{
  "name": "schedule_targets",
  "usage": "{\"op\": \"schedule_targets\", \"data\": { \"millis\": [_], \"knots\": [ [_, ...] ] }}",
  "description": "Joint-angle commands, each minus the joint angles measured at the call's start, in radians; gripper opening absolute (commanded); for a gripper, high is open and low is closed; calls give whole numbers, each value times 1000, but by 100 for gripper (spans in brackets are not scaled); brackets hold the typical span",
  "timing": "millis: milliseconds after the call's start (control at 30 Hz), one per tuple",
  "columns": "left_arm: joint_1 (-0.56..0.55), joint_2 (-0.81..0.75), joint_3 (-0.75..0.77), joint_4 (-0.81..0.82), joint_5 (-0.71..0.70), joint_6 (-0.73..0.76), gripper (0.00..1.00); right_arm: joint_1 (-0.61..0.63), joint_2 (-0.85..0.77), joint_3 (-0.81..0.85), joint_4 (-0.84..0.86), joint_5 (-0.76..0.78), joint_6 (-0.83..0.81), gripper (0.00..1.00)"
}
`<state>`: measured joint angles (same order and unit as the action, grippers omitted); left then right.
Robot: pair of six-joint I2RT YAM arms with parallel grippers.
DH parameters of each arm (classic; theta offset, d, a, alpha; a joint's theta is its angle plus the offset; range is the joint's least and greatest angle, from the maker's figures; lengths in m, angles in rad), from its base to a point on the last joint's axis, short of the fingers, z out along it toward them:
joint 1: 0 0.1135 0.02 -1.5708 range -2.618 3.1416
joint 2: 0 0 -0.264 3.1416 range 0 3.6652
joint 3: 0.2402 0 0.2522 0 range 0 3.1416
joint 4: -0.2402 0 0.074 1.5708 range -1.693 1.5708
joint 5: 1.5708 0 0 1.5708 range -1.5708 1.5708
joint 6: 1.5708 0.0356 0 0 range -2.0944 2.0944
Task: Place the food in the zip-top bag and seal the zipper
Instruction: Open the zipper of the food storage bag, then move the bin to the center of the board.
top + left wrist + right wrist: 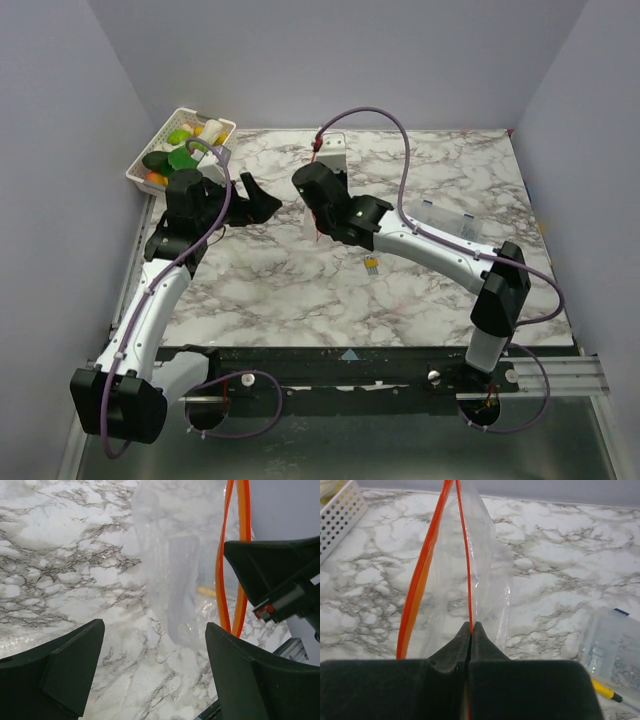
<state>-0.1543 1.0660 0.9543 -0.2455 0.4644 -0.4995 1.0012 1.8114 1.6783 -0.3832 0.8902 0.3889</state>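
The food (182,157), green, yellow, orange and white toy pieces, lies in a white lattice basket (147,167) at the table's far left corner. The clear zip-top bag (487,565) hangs in the air above the middle of the table, its mouth gaping. One lip of the orange-red zipper (466,580) is pinched in my shut right gripper (471,625); the other lip bows away to the left. My left gripper (152,630) hangs open just left of the bag (175,580), nothing between its fingers. In the left wrist view the zipper (220,580) runs past the black right gripper (280,575).
A rigid clear compartment box (445,220) lies to the right of the bag. A yellow marker pen (371,264) rests on the marble table (300,300) beneath the right arm. Purple-grey walls close in the sides and back.
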Motion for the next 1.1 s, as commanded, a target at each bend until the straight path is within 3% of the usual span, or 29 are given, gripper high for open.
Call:
{"op": "schedule_targets", "data": {
  "millis": [0,167,367,500,700,800,1067],
  "knots": [
    [1,-71,58,-104,-38,32,87,-63,-61,-64,73,43,-139,1],
    [37,-67,106,-209,-180,103,91,-114,-111,-152,162,43,-272,0],
    [203,19,124,-74,-268,36,89,-151,-77,-195,275,27,-378,1],
    [279,165,166,67,-411,-25,82,-165,-38,-178,287,-45,-379,1],
    [377,434,284,301,-405,-120,80,-171,-29,-164,298,-109,-377,1],
    [389,571,412,358,-430,-129,80,-174,-38,-186,310,-139,-370,1],
    [399,862,717,205,-625,-331,80,-180,-28,-211,329,-150,-378,1]
  ]
}}
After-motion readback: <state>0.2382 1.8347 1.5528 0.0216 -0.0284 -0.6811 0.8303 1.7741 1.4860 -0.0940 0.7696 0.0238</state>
